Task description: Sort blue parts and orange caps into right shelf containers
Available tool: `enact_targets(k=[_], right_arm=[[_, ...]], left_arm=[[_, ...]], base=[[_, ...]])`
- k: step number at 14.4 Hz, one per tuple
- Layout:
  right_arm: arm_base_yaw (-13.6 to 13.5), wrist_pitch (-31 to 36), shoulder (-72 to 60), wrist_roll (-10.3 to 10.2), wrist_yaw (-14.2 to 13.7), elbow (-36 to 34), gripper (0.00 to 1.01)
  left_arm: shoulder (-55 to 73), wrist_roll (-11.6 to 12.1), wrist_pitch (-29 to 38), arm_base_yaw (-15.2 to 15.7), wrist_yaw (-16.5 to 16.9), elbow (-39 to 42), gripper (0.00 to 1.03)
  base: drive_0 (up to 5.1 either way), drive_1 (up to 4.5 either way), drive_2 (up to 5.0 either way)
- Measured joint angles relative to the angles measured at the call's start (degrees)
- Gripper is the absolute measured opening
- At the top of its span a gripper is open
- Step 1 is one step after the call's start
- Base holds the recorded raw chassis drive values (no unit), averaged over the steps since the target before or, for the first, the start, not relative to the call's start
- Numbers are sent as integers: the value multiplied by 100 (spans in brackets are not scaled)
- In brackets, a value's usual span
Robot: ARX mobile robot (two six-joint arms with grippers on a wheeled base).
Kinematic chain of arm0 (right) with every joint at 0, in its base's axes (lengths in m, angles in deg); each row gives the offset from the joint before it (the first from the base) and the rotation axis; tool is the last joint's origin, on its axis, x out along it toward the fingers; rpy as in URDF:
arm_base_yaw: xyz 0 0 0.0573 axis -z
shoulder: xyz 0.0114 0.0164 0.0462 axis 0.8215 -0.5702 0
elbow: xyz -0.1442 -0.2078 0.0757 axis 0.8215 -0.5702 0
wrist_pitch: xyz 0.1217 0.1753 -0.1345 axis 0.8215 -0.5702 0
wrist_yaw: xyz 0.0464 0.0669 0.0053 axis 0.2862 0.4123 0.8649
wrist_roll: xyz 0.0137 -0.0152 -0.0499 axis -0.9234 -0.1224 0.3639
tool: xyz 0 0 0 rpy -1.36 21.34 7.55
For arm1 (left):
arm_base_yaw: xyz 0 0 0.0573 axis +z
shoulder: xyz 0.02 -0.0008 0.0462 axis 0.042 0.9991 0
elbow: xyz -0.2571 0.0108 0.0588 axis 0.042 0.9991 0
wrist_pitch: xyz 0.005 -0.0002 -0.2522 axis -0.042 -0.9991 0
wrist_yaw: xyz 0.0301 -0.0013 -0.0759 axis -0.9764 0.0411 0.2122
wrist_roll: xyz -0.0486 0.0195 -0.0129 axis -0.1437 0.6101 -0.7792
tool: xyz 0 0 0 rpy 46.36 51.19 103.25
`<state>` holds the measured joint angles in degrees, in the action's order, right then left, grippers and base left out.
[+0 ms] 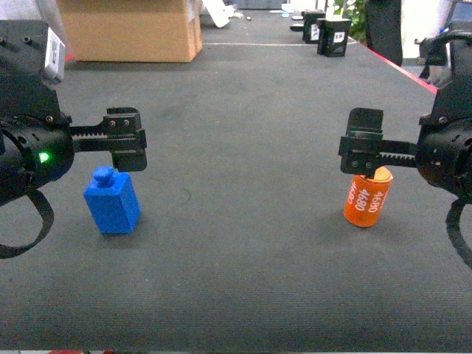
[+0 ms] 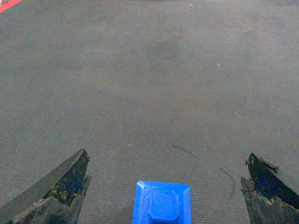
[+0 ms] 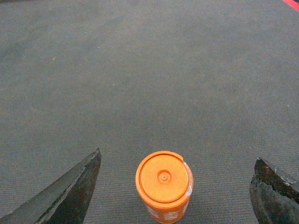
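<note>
On the tabletop (image 1: 243,147), the left end effector (image 2: 163,186) hangs spread above the upright blue part (image 1: 112,200), the right end effector (image 3: 175,186) spread above the upright orange cap (image 1: 366,198).

Blue part (image 2: 162,205): my left wrist view cuts it at bottom edge, only top face and knob visible. Orange cap (image 1: 366,196): upper part hidden behind right gripper (image 1: 363,153) in head view; its side print cut off in right wrist view. Behind cap, far back, black boxes (image 1: 324,31) carry labels too small to read.
</note>
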<state>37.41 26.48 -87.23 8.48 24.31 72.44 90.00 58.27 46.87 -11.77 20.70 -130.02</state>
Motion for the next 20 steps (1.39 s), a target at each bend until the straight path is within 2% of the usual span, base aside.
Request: enact_targets(k=[7, 11, 16, 20], right_arm=[[72, -83, -905, -181, 256, 444, 98], [72, -120, -1287, -201, 275, 632, 98], [70, -334, -1746, -221, 282, 1034, 98], [59, -302, -1886, -221, 160, 1196, 98]], left_arm=[[745, -92, -2, -66, 9, -260, 98], [1069, -118, 42, -24, -2, -334, 98], [1491, -286, 35, 72, -17, -494, 98], [1698, -426, -24, 109, -17, -553, 98]], base=[[0, 0, 0], [0, 0, 0], [0, 0, 0], [0, 0, 0]])
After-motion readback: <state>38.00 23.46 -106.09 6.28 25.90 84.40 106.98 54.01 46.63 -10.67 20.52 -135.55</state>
